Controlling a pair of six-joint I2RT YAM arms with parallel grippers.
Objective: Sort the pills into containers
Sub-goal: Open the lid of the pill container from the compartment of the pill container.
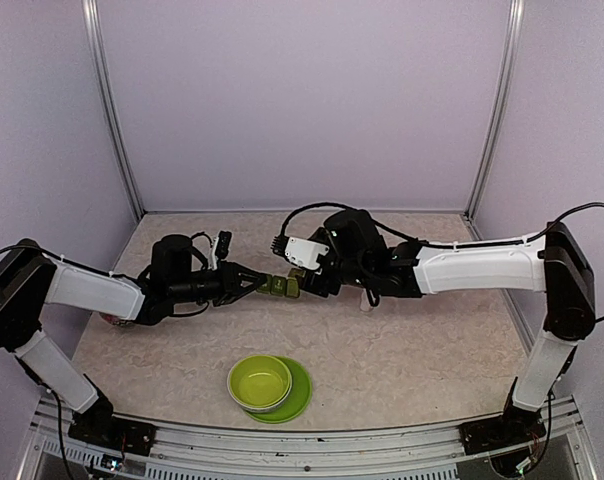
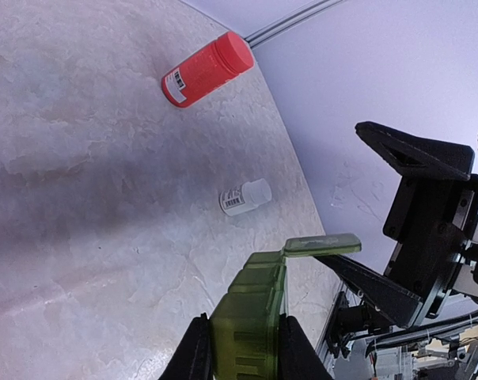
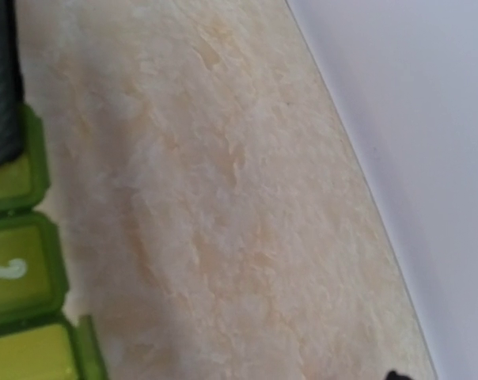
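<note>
My left gripper (image 1: pixel 260 284) is shut on one end of the dark green strip box (image 1: pixel 279 286) and holds it above the table's middle. In the left wrist view the box (image 2: pixel 251 313) sits between my fingers (image 2: pixel 193 352), and the lid of its far compartment (image 2: pixel 322 245) stands open. My right gripper (image 1: pixel 310 284) is at the box's far end. Its two black fingers (image 2: pixel 377 289) stand wide apart, the lower one just under the open lid. The right wrist view shows the box (image 3: pixel 21 261) at its left edge. No pills show.
An orange-red bottle (image 2: pixel 207 69) stands at the back right, hidden behind my right arm in the top view. A small white bottle (image 2: pixel 245 196) lies near the middle. A lime-green bowl (image 1: pixel 260 381) sits on its plate (image 1: pixel 300 396) at the front.
</note>
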